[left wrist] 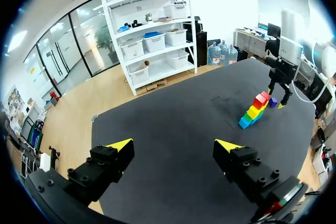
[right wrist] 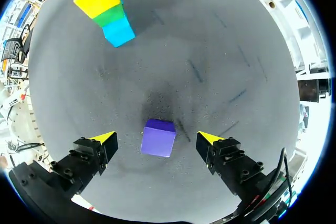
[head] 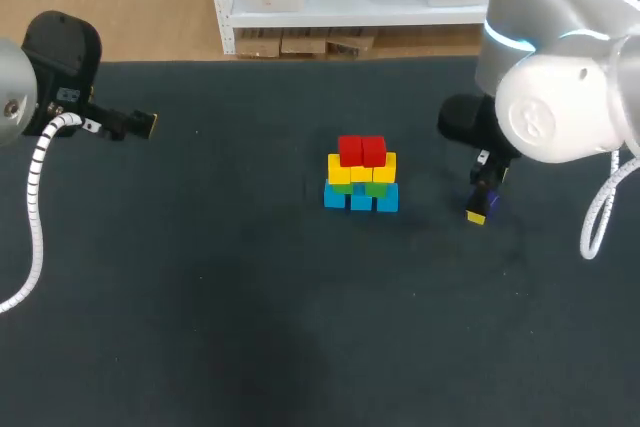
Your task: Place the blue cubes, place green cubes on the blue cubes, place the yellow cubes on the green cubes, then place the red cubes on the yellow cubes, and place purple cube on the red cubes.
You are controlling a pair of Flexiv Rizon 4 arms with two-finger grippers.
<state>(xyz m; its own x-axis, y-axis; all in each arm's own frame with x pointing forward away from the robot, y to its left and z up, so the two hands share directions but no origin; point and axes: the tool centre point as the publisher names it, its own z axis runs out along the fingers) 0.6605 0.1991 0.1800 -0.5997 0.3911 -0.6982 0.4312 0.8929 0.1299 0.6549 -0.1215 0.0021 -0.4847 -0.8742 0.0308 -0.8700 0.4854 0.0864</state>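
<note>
A pyramid of cubes (head: 361,175) stands mid-table: blue cubes (head: 361,199) at the bottom, green (head: 376,187) above them, a yellow row (head: 361,168), and two red cubes (head: 361,150) on top. The purple cube (right wrist: 158,137) lies on the table to the right of the pyramid. My right gripper (right wrist: 157,139) is lowered around it, open, with a gap between each finger and the cube. In the head view the purple cube (head: 490,203) shows just beside the right gripper (head: 480,209). My left gripper (left wrist: 174,145) hangs open and holds nothing, far left of the pyramid (left wrist: 255,111).
The dark table (head: 250,297) carries nothing else in view. My left arm (head: 60,77) sits at the far left edge, and my right arm (head: 560,97) looms over the right rear of the table.
</note>
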